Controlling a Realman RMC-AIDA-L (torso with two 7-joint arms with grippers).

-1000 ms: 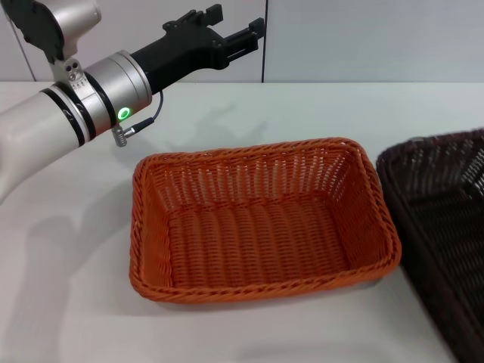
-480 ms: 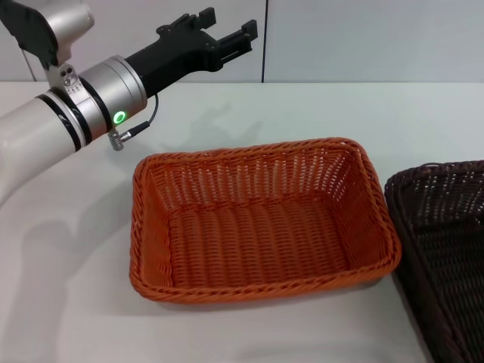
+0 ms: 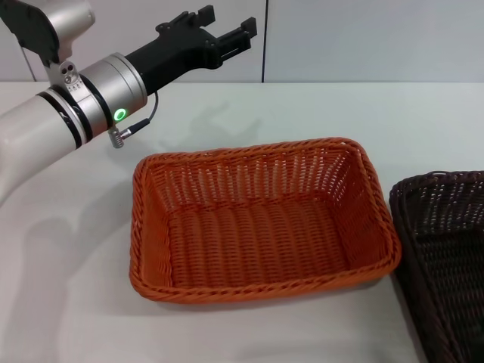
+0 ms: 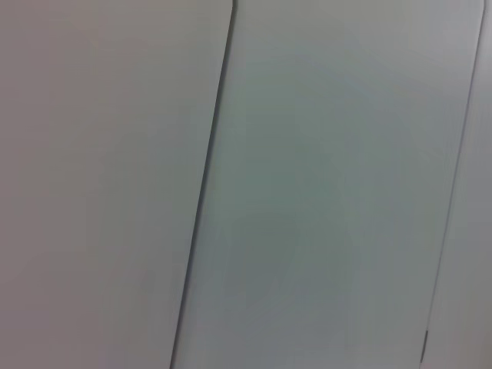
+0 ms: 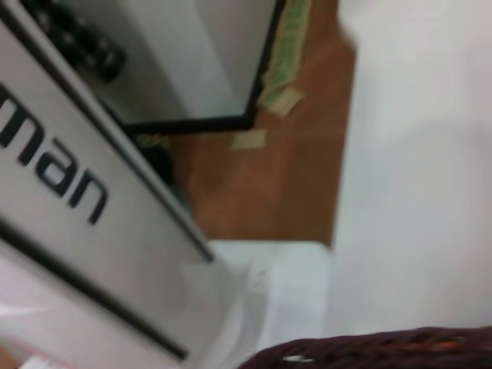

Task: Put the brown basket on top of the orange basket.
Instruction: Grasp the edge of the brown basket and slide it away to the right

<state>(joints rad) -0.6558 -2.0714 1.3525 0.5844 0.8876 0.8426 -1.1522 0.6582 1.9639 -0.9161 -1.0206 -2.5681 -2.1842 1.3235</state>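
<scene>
The orange basket sits in the middle of the white table, open side up and with nothing in it. The brown basket stands to its right, cut off by the picture's right and bottom edges, with a narrow gap between the two. A strip of its dark rim also shows in the right wrist view. My left gripper is held high above the table's far left, behind the orange basket, open and holding nothing. My right gripper is out of view.
The white table has bare surface left of and behind the orange basket. A pale wall with a dark vertical seam stands behind the table. The right wrist view shows brown floor beside the table.
The brown basket has moved towards the front and turned a little, staying close beside the orange basket. My left arm has shifted slightly sideways and then held still.
</scene>
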